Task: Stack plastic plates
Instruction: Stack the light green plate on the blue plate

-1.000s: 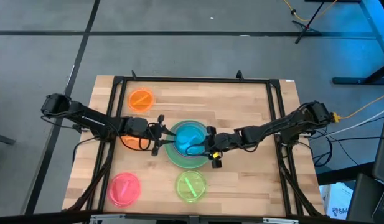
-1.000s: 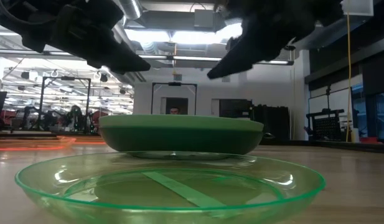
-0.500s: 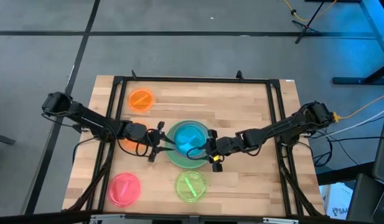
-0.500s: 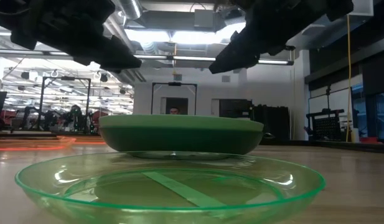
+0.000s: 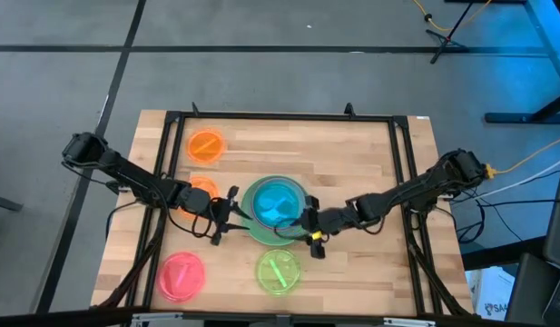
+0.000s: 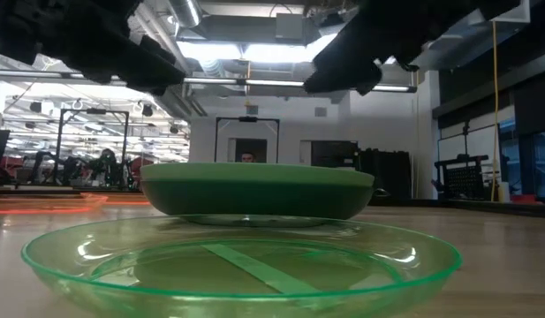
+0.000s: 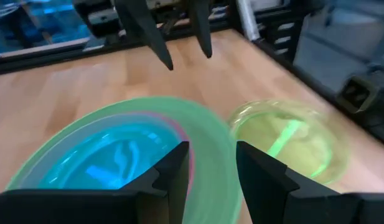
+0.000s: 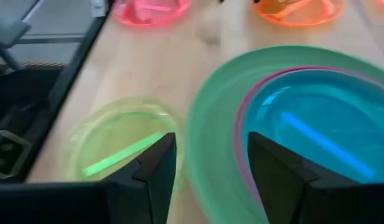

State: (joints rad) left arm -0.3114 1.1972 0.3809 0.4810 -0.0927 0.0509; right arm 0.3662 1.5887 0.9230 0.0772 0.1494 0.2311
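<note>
Both grippers have slid toward the bottom of the high view since a second ago: I now see the left gripper (image 5: 223,214) just off the lower-left rim of the central stack, and the right gripper (image 5: 309,229) just off its lower-right rim, where earlier both sat higher along its sides. None of the plates has shifted.

Left gripper fingers (image 7: 177,177) stand apart with nothing between them. The right gripper's fingers (image 8: 155,167) are likewise spread and hold nothing. In the low view both arms hang as dark shapes above the stack, clear of it.

Stack (image 5: 276,207) at frame centre in the high view: a large green plate (image 5: 254,222) at the bottom, a thin magenta rim (image 8: 240,118) showing inside it, and a blue plate (image 5: 278,202) on top.

Loose plates, high view:
- lime plate (image 5: 279,271), lower centre, just below the stack and apart from it.
- pink plate (image 5: 181,276), lower left.
- orange plate (image 5: 205,146), upper left.
- second orange plate (image 5: 198,188), left of the stack, partly hidden by the left arm.

All sit flat on the wooden table (image 5: 370,154). In the low view the lime plate fills the foreground, the green stack behind it.
</note>
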